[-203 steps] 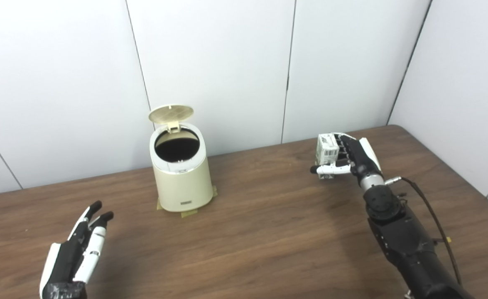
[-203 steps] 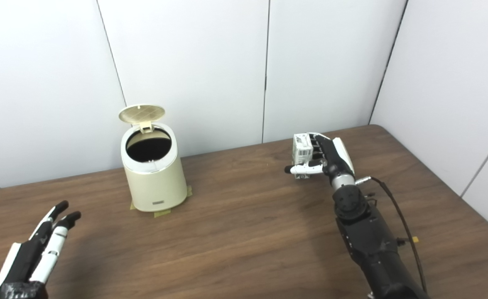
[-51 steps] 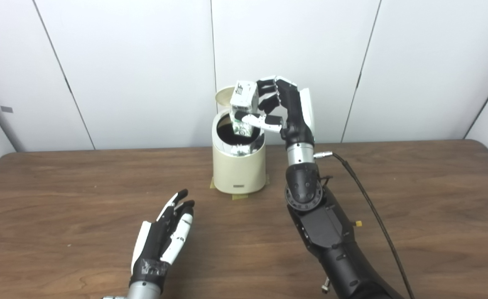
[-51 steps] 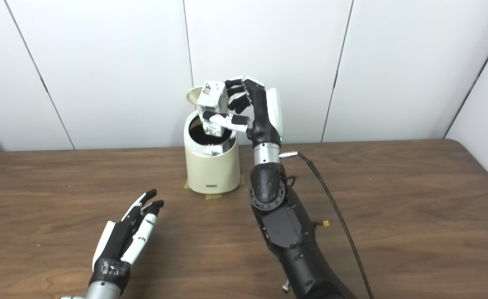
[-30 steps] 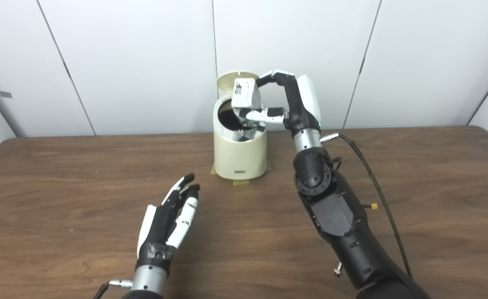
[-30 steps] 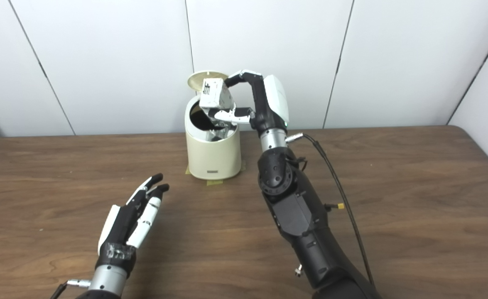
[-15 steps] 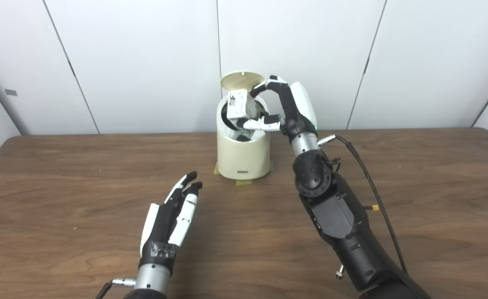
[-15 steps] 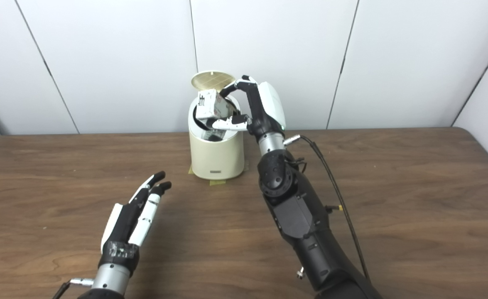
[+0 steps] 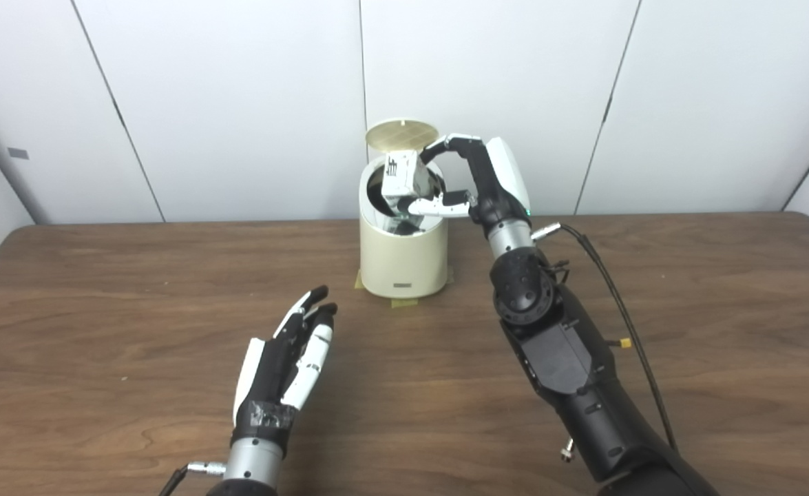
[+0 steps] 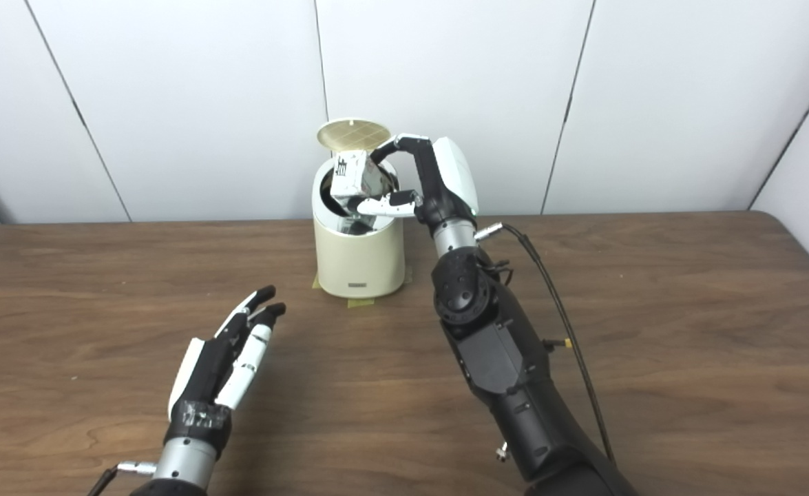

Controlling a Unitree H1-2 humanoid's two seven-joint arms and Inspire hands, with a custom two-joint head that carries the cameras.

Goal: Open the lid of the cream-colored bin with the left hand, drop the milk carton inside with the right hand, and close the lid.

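Note:
The cream-colored bin (image 9: 403,258) stands at the back middle of the table, its round lid (image 9: 402,134) tipped up behind the dark opening. A white milk carton (image 9: 399,176) hangs tilted over the bin's mouth, its lower end at rim height. My right hand (image 9: 469,182) is shut on the carton, fingers arched over its top and thumb under it. Well in front of the bin, my left hand (image 9: 287,362) hovers over the table, open, fingers straight and holding nothing.
The bin sits on strips of tape (image 9: 398,302) stuck to the wooden table (image 9: 721,310). White wall panels stand close behind the bin. A black cable (image 9: 611,275) runs along my right forearm.
Since the first pictures my right hand has raised the carton and carried it across to over the bin's mouth. The left hand has stayed put. The view has shifted a good deal.

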